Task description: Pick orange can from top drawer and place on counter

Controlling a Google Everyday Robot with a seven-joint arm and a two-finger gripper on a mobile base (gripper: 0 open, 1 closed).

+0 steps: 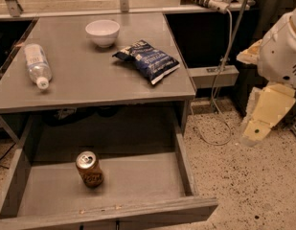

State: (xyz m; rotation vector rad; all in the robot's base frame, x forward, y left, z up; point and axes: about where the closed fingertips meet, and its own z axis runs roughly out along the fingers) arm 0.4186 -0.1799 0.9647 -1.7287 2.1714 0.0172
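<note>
I see the small brownish-orange soda can (89, 168) standing upright in the wide grey pull-out top drawer (183, 157), left of its middle and clear of the walls. The drawer sits open under the flat grey counter (90, 80), which carries a white bowl (102, 32), a dark blue snack bag (147, 60) and a clear plastic water bottle (36, 63) lying on its side. My cream-coloured gripper (262, 116) hangs far right, over the speckled floor (243, 186); I cannot tell whether it is spread or closed.

No legible text anywhere. Orange can (89, 169) in top drawer (183, 164): pale logo on its side, unreadable. Chip bag (147, 60) on counter (80, 87): white print, unreadable. Water bottle (36, 63) label: unreadable. Gripper (260, 120) at right edge, above the floor: no readable marking.
</note>
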